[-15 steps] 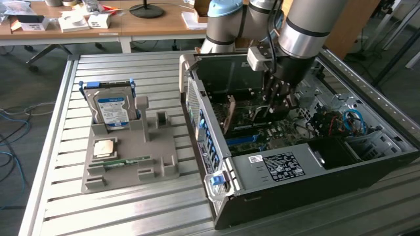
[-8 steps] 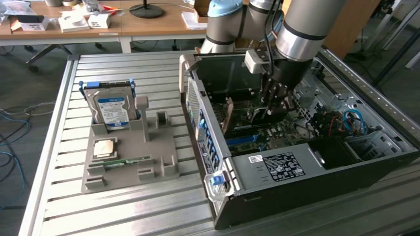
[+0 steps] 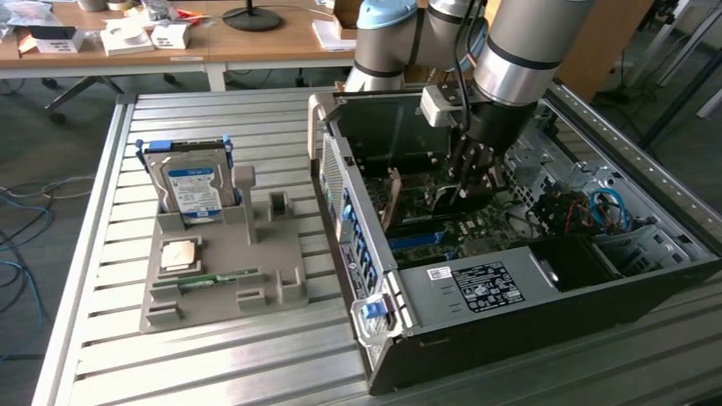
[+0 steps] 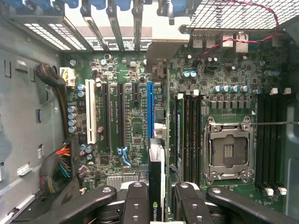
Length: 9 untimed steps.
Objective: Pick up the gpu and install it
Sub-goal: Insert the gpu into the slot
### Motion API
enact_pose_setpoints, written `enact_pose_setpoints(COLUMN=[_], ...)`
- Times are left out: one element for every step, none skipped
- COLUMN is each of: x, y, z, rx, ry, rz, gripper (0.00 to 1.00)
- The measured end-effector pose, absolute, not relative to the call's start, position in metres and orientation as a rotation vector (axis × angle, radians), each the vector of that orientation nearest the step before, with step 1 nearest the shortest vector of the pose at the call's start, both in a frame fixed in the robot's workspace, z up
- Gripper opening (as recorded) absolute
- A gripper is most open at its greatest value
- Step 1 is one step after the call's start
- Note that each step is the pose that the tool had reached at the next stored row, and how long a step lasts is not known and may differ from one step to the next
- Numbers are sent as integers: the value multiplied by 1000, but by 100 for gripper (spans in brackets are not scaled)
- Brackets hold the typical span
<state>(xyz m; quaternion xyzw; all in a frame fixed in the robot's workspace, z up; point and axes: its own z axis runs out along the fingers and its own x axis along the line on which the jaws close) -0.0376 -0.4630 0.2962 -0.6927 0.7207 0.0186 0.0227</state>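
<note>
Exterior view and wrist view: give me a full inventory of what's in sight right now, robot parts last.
table: one, silvery slatted metal, under everything
computer case: one, black, open, exterior view's right
motherboard: one, green, inside the case
gpu: one, dark card, between the fingers over the motherboard
parts holder: one, grey, exterior view's left of the case
hard drive: one, blue-white label, upright in the holder
memory stick: one, green, lying in the holder
arm: one, grey, reaching into the case
gripper: one, black, shut on the gpu
</note>
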Motion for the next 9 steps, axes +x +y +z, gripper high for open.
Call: enact_pose_setpoints(x=[-38,-38,-38,-38,-38,-38,-38,-38,-38], y=[-463,-463,-463,-463,-463,-463,-463,-463,-463], z=[295,295,295,295,295,295,295,295,295], rx=[-2145,-2146,-2146,-2146,-2146,-2146,-2146,-2146,-2146], ry=[2232,2232,2232,2232,2232,2232,2232,2232,2232], rz=[57,57,57,57,57,57,57,57,57], gripper=[26,26,26,26,26,26,26,26,26])
